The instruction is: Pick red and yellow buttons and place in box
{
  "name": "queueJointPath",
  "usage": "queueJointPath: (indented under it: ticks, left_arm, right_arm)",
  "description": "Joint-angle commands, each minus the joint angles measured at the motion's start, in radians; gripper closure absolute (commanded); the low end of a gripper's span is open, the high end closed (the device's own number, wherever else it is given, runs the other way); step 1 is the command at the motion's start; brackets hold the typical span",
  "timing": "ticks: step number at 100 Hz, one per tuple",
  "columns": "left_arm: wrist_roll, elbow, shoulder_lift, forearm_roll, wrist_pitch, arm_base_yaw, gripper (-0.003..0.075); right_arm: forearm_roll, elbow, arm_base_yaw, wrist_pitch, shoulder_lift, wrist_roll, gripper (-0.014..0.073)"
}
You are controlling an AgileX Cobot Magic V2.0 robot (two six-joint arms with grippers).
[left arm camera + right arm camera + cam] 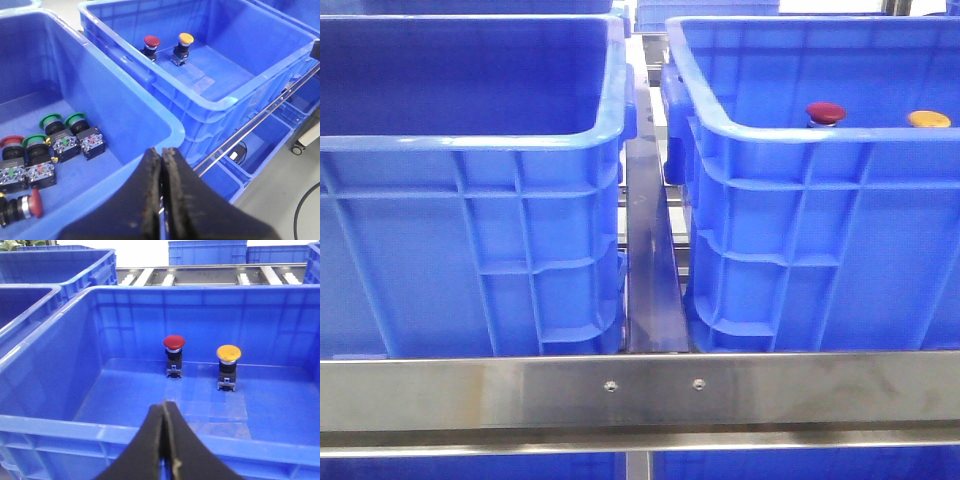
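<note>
A red button [174, 355] and a yellow button [228, 365] stand upright side by side on the floor of the right blue box [790, 135]. Their caps, the red button [825, 112] and the yellow button [929, 119], peek over its front rim in the front view. The left wrist view also shows the red button [150, 46] and the yellow button [183, 47] inside that box [220, 102]. My left gripper [161, 151] is shut and empty above the rim of the left crate. Shut and empty too, my right gripper [164, 404] hovers over the box's near rim [150, 432].
The left blue crate [150, 115] holds several more push buttons, green-capped ones [65, 131] and red-capped ones [22, 206]. A steel rail [640, 392] runs across the front. More blue crates [207, 252] stand behind a roller conveyor.
</note>
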Motion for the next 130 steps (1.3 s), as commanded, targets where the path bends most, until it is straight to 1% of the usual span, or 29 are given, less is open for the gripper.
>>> queueJointPath:
  ticks: [1,11,22,33,42,55,69,75,76,93,109,130]
  left_arm:
    - [0.001,-0.012,-0.018,0.003,-0.091,-0.003,0.0740]
    - [0.001,-0.001,-0.031,0.046,-0.093,-0.003,0.0740]
    - [0.001,-0.002,-0.034,0.061,-0.093,-0.003,0.0740]
    - [-0.005,-0.001,-0.040,0.113,-0.080,0.031,0.0740]
    - [-0.005,0.007,-0.040,0.116,-0.056,0.091,0.0740]
    - [-0.007,0.036,-0.040,0.116,-0.058,0.224,0.0740]
    - [-0.007,0.052,-0.040,0.116,-0.062,0.389,0.0740]
    - [-0.007,0.052,-0.040,0.116,-0.060,0.441,0.0740]
    - [-0.007,0.052,-0.040,0.116,-0.060,0.463,0.0740]
    - [-0.007,0.052,-0.040,0.116,-0.060,0.609,0.0740]
    - [-0.007,0.052,-0.056,0.116,-0.062,0.686,0.0740]
    - [-0.007,0.077,-0.124,0.118,-0.103,0.700,0.0740]
  right_arm:
    - [0.013,-0.026,-0.006,0.021,0.004,-0.012,0.0664]
    - [0.013,-0.026,-0.006,0.021,0.004,-0.012,0.0664]
    - [0.013,-0.026,-0.006,0.021,0.004,-0.012,0.0664]
    - [0.013,-0.026,-0.006,0.021,0.004,-0.012,0.0664]
    - [0.013,-0.026,-0.006,0.022,0.004,-0.012,0.0664]
    - [0.013,-0.026,-0.006,0.022,0.004,-0.012,0.0664]
    - [0.013,-0.026,-0.006,0.022,0.004,-0.012,0.0664]
    - [0.013,-0.026,-0.006,0.022,0.004,-0.012,0.0664]
    - [0.013,-0.026,-0.006,0.022,0.004,-0.012,0.0664]
    - [0.013,-0.026,-0.006,0.022,0.004,-0.012,0.0664]
    - [0.013,-0.026,-0.006,0.022,0.004,-0.012,0.0664]
    - [0.013,-0.026,-0.006,0.022,0.004,-0.012,0.0664]
